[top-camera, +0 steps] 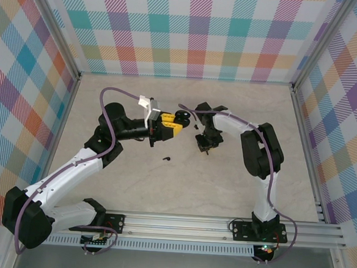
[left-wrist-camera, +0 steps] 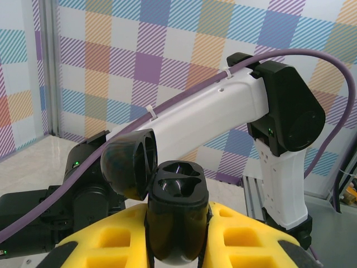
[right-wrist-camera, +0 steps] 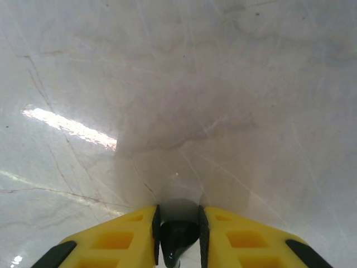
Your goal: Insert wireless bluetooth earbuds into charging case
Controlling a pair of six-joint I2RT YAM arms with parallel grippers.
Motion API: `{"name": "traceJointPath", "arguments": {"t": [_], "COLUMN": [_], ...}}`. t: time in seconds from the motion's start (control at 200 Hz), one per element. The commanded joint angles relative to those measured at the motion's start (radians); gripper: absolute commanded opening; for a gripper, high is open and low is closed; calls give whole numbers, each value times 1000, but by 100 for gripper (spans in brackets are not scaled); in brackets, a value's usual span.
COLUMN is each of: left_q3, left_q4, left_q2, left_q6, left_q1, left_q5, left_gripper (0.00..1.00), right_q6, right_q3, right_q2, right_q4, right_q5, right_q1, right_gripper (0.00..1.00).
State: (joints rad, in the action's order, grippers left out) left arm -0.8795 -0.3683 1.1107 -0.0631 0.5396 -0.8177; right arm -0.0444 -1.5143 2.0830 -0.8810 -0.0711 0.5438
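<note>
Black earbud [right-wrist-camera: 177, 241] btw closing fingers of right gripper [right-wrist-camera: 178, 223], on table [top-camera: 223, 192]. Second black earbud [top-camera: 166, 159] lies loose on table, btw both arms. Charging case [left-wrist-camera: 179, 190], lid open, both sockets empty, clamped in left gripper [left-wrist-camera: 178, 237], lifted. Risks we see: if bud tilts in pads, it misses socket, pops out; hard push twists case in grip.

— What stands around the table?
— Walls [top-camera: 192, 30] in pastel plaid, on three sides.
— And the tabletop [top-camera: 181, 189]?
— Pale, marble-patterned, glossy. A bright streak of light [right-wrist-camera: 70, 127] reflects off it. An aluminium rail [top-camera: 184, 223] runs along the near edge.
</note>
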Motion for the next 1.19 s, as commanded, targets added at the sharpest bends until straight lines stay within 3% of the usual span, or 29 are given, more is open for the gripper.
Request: {"name": "traceJointPath", "arguments": {"t": [0.0,0.235,0.685,1.19], "left_q3": [1,1,8,13], "left_q4": [-29,-29,-28,-16], "left_q2": [-12,-12,-12,12], "left_q6": [4,2,3,-5], "left_q1": [-7,-7,-7,-7], "left_q5": [-3,-5,6,61], "left_gripper": [17,16,16,15], "right_q6": [-6,-28,-82,-173], "right_q3": [-6,18,105,259], "right_q2": [30,-12,-143,-417], "right_q4": [15,37,131,286], "right_q5": [17,22,102,250], "right_q1": [9,7,-52,-140], "right_gripper": [24,18,17,16]}}
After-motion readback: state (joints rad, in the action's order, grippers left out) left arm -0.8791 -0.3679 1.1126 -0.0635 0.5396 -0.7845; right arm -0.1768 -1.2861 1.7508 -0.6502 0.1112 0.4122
